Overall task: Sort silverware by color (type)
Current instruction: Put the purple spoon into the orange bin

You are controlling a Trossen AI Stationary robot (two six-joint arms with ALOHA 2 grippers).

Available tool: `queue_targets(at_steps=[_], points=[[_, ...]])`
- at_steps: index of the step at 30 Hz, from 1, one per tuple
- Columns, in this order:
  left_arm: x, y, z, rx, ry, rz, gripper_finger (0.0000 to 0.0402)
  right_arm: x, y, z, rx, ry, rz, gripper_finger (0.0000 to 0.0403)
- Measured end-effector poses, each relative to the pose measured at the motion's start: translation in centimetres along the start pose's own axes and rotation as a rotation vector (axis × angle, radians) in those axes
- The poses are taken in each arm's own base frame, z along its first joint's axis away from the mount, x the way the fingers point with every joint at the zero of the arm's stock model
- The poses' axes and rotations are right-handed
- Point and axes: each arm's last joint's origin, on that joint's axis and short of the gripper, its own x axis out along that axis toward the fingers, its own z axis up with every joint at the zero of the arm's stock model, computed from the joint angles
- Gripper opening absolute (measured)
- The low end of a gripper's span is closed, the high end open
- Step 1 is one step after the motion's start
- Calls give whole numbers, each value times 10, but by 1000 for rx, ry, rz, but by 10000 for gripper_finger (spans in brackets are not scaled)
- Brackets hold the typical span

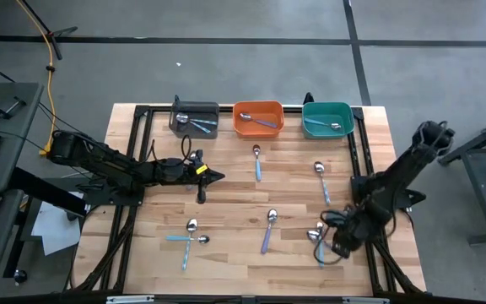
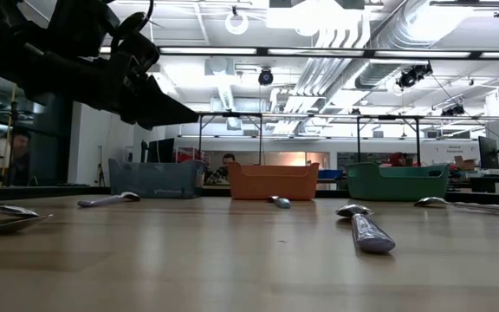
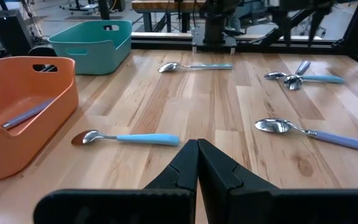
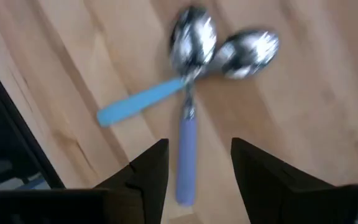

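Small spoons with shiny bowls lie flat on the wooden table. In the right wrist view a lavender-handled spoon (image 4: 186, 149) and a light blue one (image 4: 140, 102) cross near their bowls. My right gripper (image 4: 197, 171) is open above them, one finger on either side of the lavender handle, apart from it; in the high view it (image 1: 337, 241) sits by the pair (image 1: 317, 236) near the table's right edge. My left gripper (image 3: 197, 163) is shut and empty, raised above mid-table (image 1: 213, 177), short of a light blue spoon (image 3: 129, 138).
The grey bin (image 1: 195, 118), orange bin (image 1: 258, 128) and teal bin (image 1: 327, 108) stand along the far edge, each with spoons inside. Loose spoons lie at centre (image 1: 257, 162), right of centre (image 1: 321, 181), near centre (image 1: 268, 230) and near left (image 1: 188, 241). A black frame borders the table.
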Motion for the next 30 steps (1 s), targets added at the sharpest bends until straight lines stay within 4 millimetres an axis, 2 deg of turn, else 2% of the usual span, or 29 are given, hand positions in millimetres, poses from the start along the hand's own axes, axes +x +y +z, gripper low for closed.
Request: queue_targets(at_steps=[4, 10, 18, 25, 30], points=[[0, 0, 0, 28, 3, 1, 1, 15, 9, -11, -1, 19, -15, 159], [0, 0, 0, 35, 3, 1, 1, 36, 10, -15, -32, 21, -99, 158], [0, 0, 0, 36, 4, 1, 1, 49, 9, -15, -63, 31, -162, 154], [0, 0, 0, 35, 4, 1, 1, 53, 8, -13, -66, 42, -189, 118], [0, 0, 0, 35, 5, 1, 1, 53, 6, -7, -54, 70, -198, 70]])
